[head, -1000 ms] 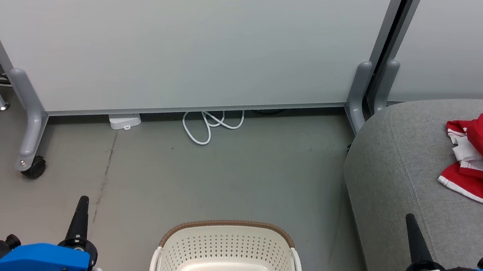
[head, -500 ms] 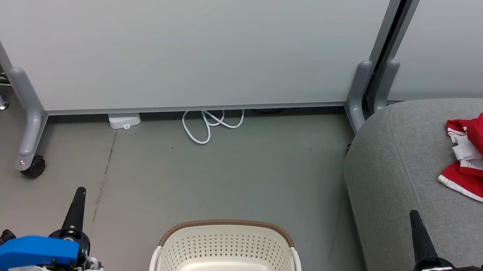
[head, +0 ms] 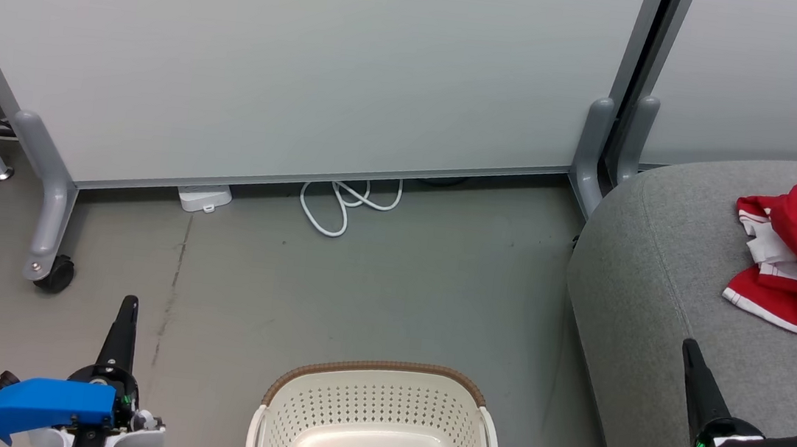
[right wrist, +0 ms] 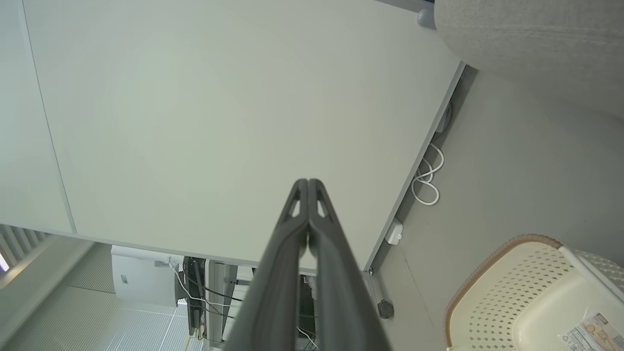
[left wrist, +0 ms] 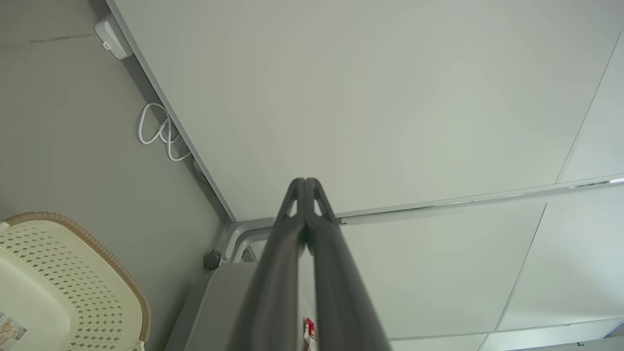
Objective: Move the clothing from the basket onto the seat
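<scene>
The left gripper (left wrist: 304, 182) comes up from the bottom, and its two dark fingers (left wrist: 273, 273) are pressed tight together with nothing between the tips. Behind them is a big pale wall panel (left wrist: 365, 97). In the bottom left corner sits the basket (left wrist: 73, 273) on the grey floor (left wrist: 73, 146) — it is cream with lots of little holes and a brown rim. A paper label (left wrist: 9, 329) is stuck to its smooth bottom. A white cable (left wrist: 156, 131) lies looped by the foot of the panel, and a small white box (left wrist: 113, 36) is further along. Beside the fingers is the grey seat (left wrist: 214, 307), and a tiny bit of red cloth (left wrist: 309, 327) peeks between them — too small to see well.
</scene>
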You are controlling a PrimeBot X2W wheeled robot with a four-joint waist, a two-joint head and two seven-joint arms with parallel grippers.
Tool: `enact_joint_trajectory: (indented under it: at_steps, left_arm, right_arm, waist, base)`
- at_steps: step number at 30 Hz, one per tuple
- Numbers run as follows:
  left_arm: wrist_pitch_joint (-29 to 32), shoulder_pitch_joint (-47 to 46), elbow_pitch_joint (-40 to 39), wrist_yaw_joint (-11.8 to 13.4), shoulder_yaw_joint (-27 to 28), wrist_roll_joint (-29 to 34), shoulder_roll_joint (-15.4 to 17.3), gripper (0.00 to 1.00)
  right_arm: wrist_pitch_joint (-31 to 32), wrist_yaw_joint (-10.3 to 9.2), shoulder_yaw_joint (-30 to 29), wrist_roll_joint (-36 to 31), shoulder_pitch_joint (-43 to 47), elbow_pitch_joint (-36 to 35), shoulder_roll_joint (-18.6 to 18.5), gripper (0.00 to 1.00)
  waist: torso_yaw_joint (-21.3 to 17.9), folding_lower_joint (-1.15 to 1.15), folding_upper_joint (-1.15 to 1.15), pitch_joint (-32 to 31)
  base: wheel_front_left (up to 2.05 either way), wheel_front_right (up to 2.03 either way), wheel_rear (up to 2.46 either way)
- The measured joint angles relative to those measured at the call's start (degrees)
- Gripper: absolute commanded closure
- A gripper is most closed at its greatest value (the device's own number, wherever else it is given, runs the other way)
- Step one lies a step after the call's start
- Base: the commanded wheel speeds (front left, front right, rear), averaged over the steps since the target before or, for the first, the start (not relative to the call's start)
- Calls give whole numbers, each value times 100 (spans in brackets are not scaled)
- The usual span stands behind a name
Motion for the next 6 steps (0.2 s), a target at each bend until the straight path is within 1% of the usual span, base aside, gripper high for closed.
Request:
enact_joint_trajectory:
  at_steps: [6]
  left_arm:
    - [73, -50, -22, 0, 38, -214, -7, 100]
  right_arm:
    - [44, 0, -19, 292, -23, -21, -1, 100]
  waist:
    - [-2, 0, 0, 6]
  base:
    - [0, 0, 0]
